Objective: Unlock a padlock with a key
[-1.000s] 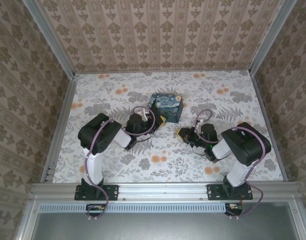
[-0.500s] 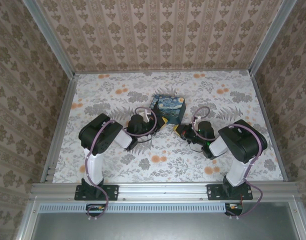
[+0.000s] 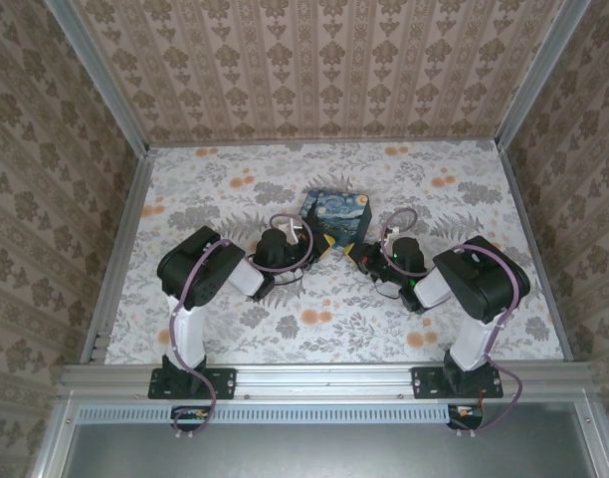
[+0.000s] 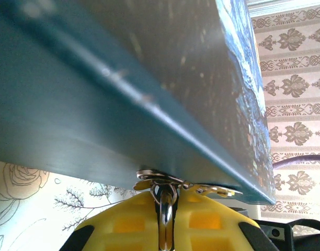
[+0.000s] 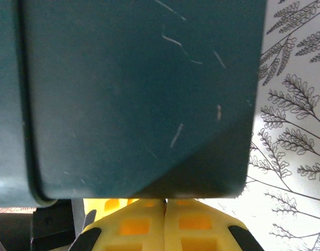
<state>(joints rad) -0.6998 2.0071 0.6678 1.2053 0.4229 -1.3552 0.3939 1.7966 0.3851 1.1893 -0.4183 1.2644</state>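
In the left wrist view, the padlock [image 4: 168, 209] is a small shiny metal piece hanging from the latch [image 4: 152, 175] on the painted box's [image 4: 123, 78] lower edge. My left gripper [image 4: 168, 192] is shut on it, its yellow fingers [image 4: 123, 225] pressed to either side. From above, the left gripper [image 3: 321, 242] sits at the front left of the box [image 3: 336, 209]. My right gripper [image 3: 357, 254] is at the box's front right corner. Its tips [image 5: 166, 201] are shut just under the box's dark side [image 5: 134, 94]. A thin dark sliver between them looks like the key.
The box stands mid-table on the floral cloth [image 3: 314, 319]. Patterned walls [image 3: 314, 70] with metal rails enclose the back and both sides. Both arms' cables [image 3: 285, 224] loop close to the box. Open cloth lies behind the box and toward the near edge.
My right gripper has moved left and slightly away from me, up against the box's front right corner. The left gripper and the box have shifted a little to the right.
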